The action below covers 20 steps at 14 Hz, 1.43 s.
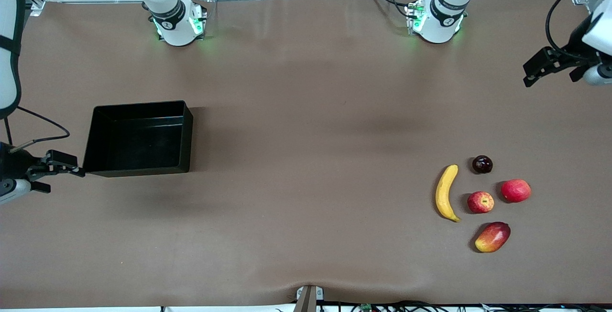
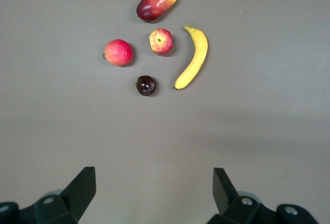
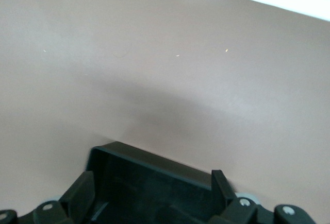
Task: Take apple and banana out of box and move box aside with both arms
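Note:
The yellow banana (image 1: pixel 445 192) and the small red apple (image 1: pixel 480 202) lie side by side on the table toward the left arm's end; both also show in the left wrist view, the banana (image 2: pixel 193 56) and the apple (image 2: pixel 161 41). The black box (image 1: pixel 138 140) stands toward the right arm's end and holds nothing. My left gripper (image 1: pixel 528 74) is open and empty, up in the air by that end's table edge, apart from the fruits (image 2: pixel 154 183). My right gripper (image 1: pixel 74 167) is open at the box's corner; the box (image 3: pixel 154 165) shows between its fingers (image 3: pixel 153 185).
An all-red round fruit (image 1: pixel 516 190), an oval red-and-yellow mango (image 1: pixel 493 237) and a small dark round fruit (image 1: pixel 482 164) lie around the apple. They also show in the left wrist view: the red fruit (image 2: pixel 118 52), the mango (image 2: pixel 156 3), the dark fruit (image 2: pixel 146 85). Brown table between box and fruits.

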Each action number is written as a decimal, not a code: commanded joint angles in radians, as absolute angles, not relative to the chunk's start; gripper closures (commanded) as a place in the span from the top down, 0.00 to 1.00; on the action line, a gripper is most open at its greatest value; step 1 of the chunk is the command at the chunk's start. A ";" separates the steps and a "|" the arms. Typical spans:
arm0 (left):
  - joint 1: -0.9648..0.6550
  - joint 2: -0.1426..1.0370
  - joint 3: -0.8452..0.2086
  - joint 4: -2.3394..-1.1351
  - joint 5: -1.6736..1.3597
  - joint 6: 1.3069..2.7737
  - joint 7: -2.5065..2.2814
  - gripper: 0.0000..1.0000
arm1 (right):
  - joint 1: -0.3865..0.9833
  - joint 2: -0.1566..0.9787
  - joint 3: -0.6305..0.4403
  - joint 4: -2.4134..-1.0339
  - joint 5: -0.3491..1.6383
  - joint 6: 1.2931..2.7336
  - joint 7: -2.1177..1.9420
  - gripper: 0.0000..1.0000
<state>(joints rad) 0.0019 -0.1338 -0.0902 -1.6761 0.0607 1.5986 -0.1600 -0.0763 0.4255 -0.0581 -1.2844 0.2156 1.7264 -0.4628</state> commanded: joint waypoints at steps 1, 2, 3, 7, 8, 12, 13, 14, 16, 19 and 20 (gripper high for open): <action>-0.005 -0.198 -0.087 -1.763 0.043 1.643 -0.134 1.00 | -0.057 0.310 -0.066 -1.299 0.209 1.579 -0.275 1.00; -0.006 -0.209 -0.087 -1.763 0.041 1.641 -0.127 1.00 | -0.052 0.284 -0.064 -1.299 0.203 1.515 -0.212 1.00; -0.008 -0.213 -0.090 -1.758 0.041 1.638 -0.126 1.00 | -0.032 0.250 -0.063 -1.299 0.171 1.470 -0.148 1.00; -0.023 -0.196 -0.092 -1.737 -0.017 1.631 -0.086 1.00 | 0.061 0.082 -0.061 -1.344 0.069 1.321 0.094 1.00; -0.021 -0.187 -0.091 -1.736 -0.017 1.617 -0.043 1.00 | 0.075 0.028 -0.060 -1.374 0.039 1.289 0.051 1.00; -0.014 -0.151 -0.086 -1.692 -0.009 1.591 -0.034 1.00 | 0.022 -0.074 -0.071 -1.549 0.029 1.380 -0.087 1.00; -0.015 -0.140 -0.086 -1.671 -0.002 1.566 -0.037 1.00 | 0.006 -0.074 -0.069 -1.548 0.028 1.373 -0.089 1.00; -0.015 -0.130 -0.087 -1.660 0.005 1.551 -0.043 1.00 | 0.008 -0.072 -0.069 -1.551 0.026 1.361 -0.097 1.00; -0.014 -0.129 -0.089 -1.657 0.006 1.551 -0.041 1.00 | 0.008 -0.068 -0.064 -1.539 -0.001 1.371 -0.095 1.00; -0.012 -0.132 -0.083 -1.657 0.008 1.551 -0.048 1.00 | 0.011 -0.063 -0.064 -1.522 -0.023 1.374 -0.101 1.00; -0.012 -0.135 -0.080 -1.657 0.008 1.551 -0.046 1.00 | 0.014 -0.063 -0.063 -1.522 -0.040 1.376 -0.101 1.00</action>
